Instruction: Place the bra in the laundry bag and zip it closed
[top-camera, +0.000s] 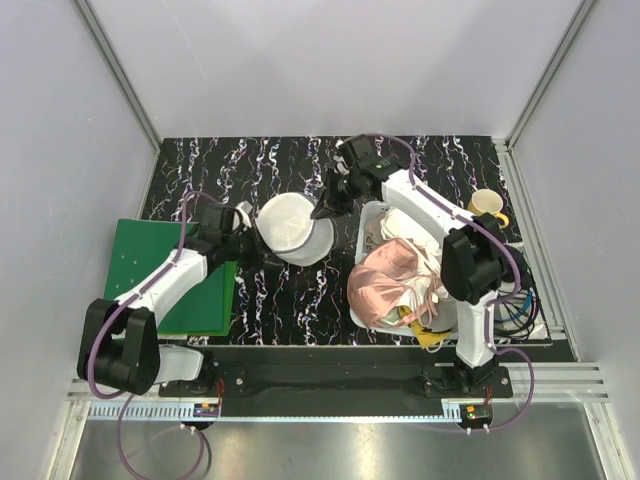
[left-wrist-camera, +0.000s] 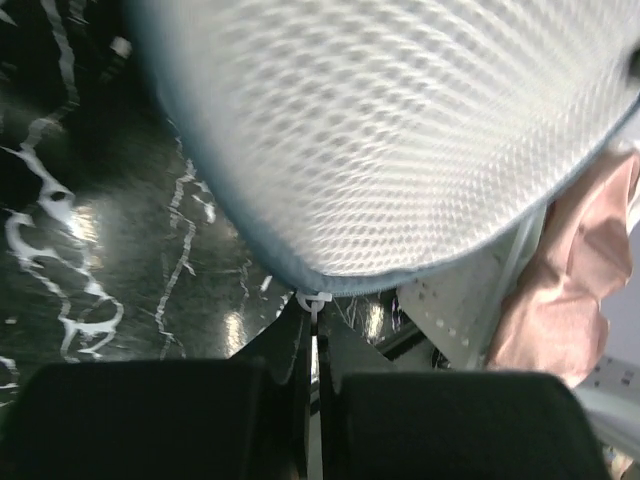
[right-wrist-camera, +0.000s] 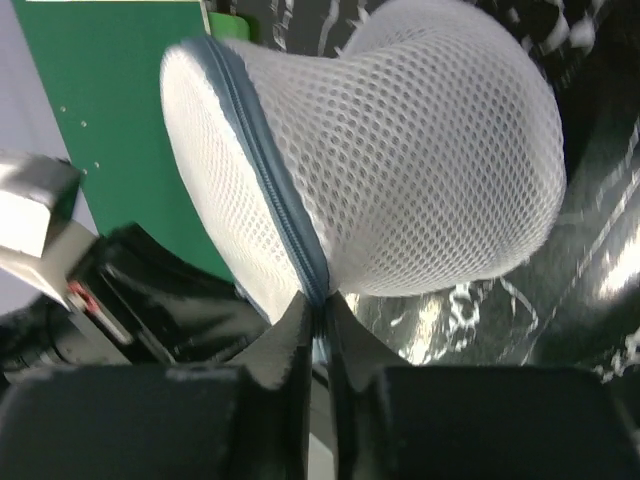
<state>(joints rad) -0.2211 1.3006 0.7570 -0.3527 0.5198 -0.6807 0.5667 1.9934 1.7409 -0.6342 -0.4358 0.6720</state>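
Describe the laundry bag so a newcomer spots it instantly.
On the black marbled mat, look between the green board and the white basket. The laundry bag is the round white mesh dome there, rimmed by a grey-blue zip, unlike the shiny pink garment in the basket.

Black marbled tabletop (top-camera: 300, 300) is filling the middle of the cell, thin white veins running all over it. Plain pale grey panels are boxing it in: back wall (top-camera: 330, 60) beyond the tabletop's far edge, left wall (top-camera: 50, 150) and right wall (top-camera: 595, 200) at its sides. Aluminium frame posts (top-camera: 118, 75) are slanting up from the tabletop's far corners. Silver rail (top-camera: 350, 410) is running along the tabletop's near edge, brushed metal surface (top-camera: 330, 450) lying nearer than that. Even light is glaring off the tabletop in small bright patches (left-wrist-camera: 235, 325).
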